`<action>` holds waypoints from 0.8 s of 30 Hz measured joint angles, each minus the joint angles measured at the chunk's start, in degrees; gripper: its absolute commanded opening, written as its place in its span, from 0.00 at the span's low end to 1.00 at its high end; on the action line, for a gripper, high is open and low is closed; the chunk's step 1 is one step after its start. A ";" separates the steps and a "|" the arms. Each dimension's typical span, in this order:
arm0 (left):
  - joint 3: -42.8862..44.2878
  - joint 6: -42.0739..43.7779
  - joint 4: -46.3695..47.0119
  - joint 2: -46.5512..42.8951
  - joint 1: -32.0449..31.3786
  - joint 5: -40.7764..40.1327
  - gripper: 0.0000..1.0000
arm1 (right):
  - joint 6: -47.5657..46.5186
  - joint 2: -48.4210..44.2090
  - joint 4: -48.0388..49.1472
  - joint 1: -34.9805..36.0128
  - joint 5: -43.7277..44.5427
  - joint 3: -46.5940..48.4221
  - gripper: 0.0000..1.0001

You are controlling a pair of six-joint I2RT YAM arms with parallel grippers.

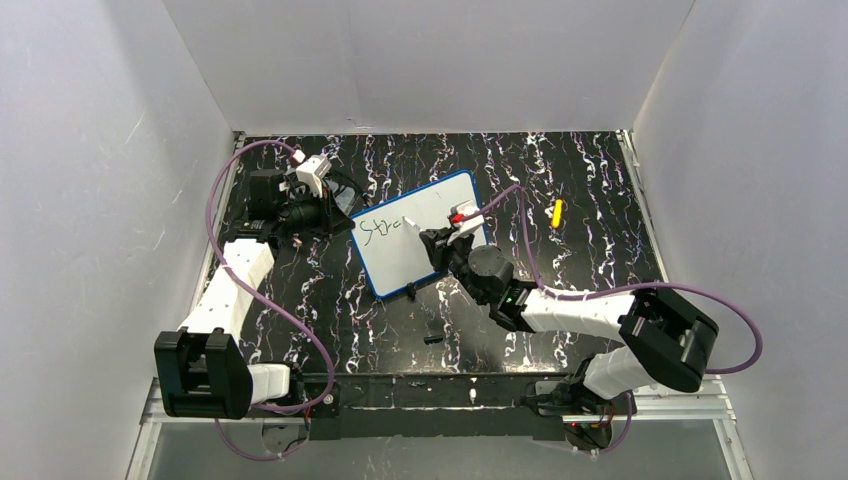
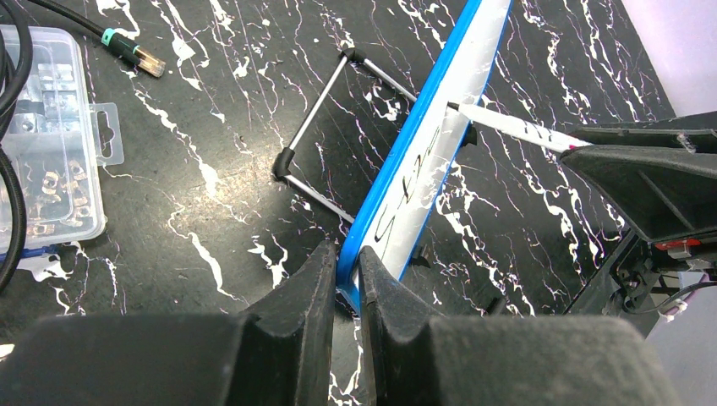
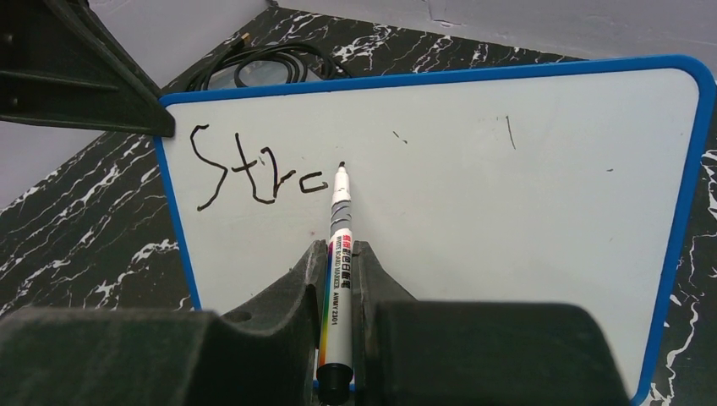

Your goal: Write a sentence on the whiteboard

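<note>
Loose part: a small black piece (image 1: 432, 338) lies on the counter (image 1: 590, 180), between the arm bases and the board.
Right tool (image 3: 338, 254): fingers closed on a marker (image 3: 340, 211), gripping the barrel along its printed label. The rear end of the barrel projects past the fingers toward the wrist.
Marker position: tip forward, meeting the white face just right of the last written stroke.
Whiteboard (image 3: 507, 211): at mid-counter, propped up at a slant on a wire stand (image 2: 317, 127) behind it. The writing face is turned toward the right arm.
Sentence (image 3: 254, 173): one line, at the upper left of the face, reading "Str" followed by an open curve. A few stray specks mark the face further right.
Left tool (image 2: 347, 254): fingers clamped on the blue rim at the board corner nearest the "S", one finger on each face.
Beyond the left tool: a clear plastic parts box (image 2: 51, 144) and a cable plug (image 2: 135, 52) rest on the counter.
Far right: a small yellow item (image 1: 557, 212) lies well apart from the board.
</note>
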 measured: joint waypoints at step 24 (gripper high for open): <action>0.00 0.15 0.00 0.00 0.00 0.09 0.00 | 3.39 -0.52 2.80 0.02 0.02 -2.67 0.01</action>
